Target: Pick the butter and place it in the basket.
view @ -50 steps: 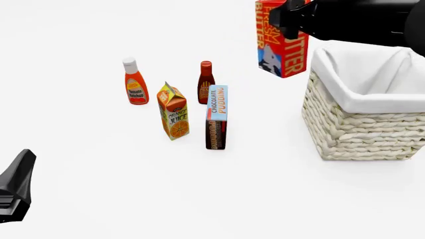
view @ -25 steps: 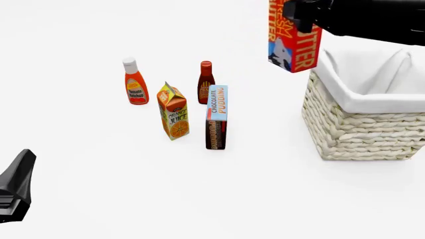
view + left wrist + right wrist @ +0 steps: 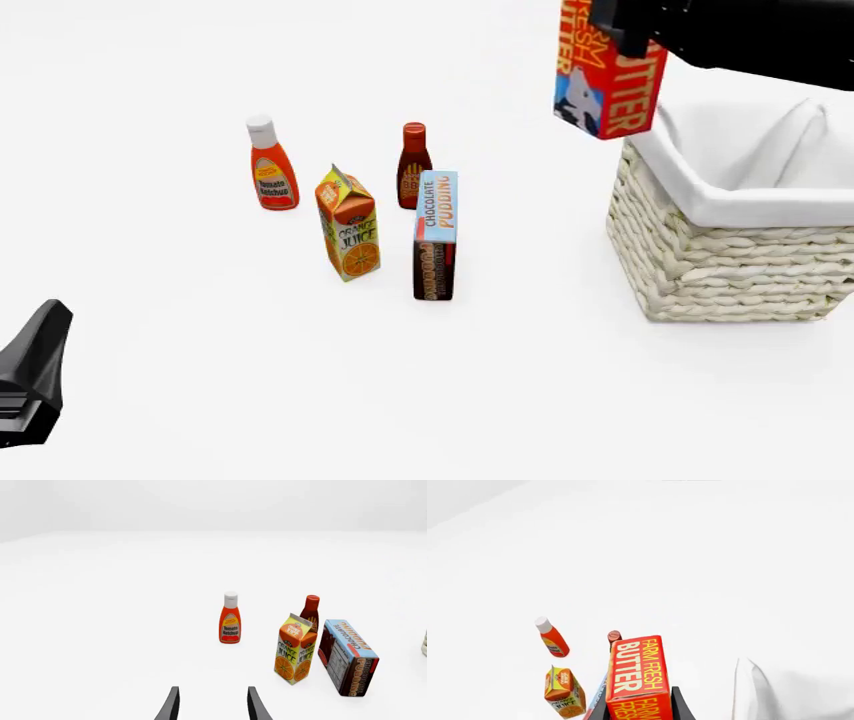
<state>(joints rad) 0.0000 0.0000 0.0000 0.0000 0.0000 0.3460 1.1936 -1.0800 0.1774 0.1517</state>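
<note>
Left gripper [image 3: 212,707]: parked low and nearest me, far to the left of the basket, fingers spread apart with nothing between them
Ketchup bottle [image 3: 272,164]: upright, farthest left of the basket among the groceries, well apart from it
Orange juice carton [image 3: 348,224]: just beside the ketchup on the basket side, standing
Dark sauce bottle [image 3: 414,165]: behind the carton, upright
Chocolate pudding box [image 3: 435,235]: closest of the standing group to the basket, with open table between them
Butter [image 3: 609,85]: up in the air, hanging just off the basket's left rim, above rim height; long axis close to vertical, a little tilted
Right gripper [image 3: 639,707]: clamped on the butter, which fills the gap between its fingers in the right wrist view; this arm is plainly the farther one
Right arm pose: coming in high from the right, across and above the basket's far side
Basket [image 3: 694,250]: open mouth lies to the right of the butter and below it
Move it turns on: I'd judge a short carry rightward over the lining, then lower and let go
</note>
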